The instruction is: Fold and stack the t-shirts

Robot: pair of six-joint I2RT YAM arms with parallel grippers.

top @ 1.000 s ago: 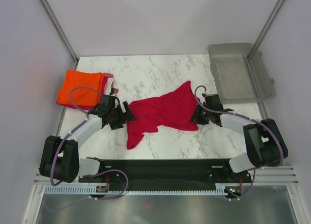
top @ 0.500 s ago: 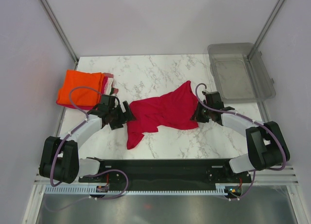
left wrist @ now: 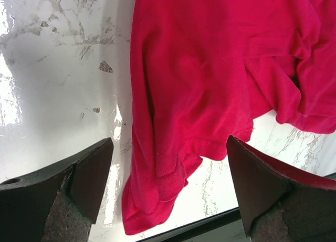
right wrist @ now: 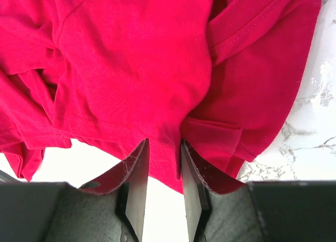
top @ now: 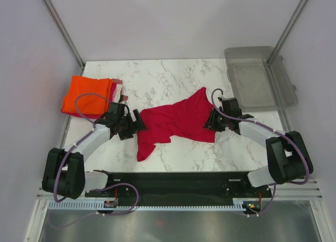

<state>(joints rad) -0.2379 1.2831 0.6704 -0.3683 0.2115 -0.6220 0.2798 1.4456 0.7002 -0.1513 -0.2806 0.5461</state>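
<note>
You have a white marble desk [top: 173, 74] between pale lilac walls [top: 31, 53], with a clear grey bin [top: 260, 79] at the desk's far right corner.

Crimson t-shirt [top: 176, 124]: crumpled, creased, spread across the desk's middle.

Orange t-shirt [top: 86, 95]: folded flat at the desk's far left edge.

Left end effector [top: 136, 122]: released, jaws wide over the crimson cloth.

Right end effector [top: 209, 121]: part open at a fold of the crimson hem.
</note>
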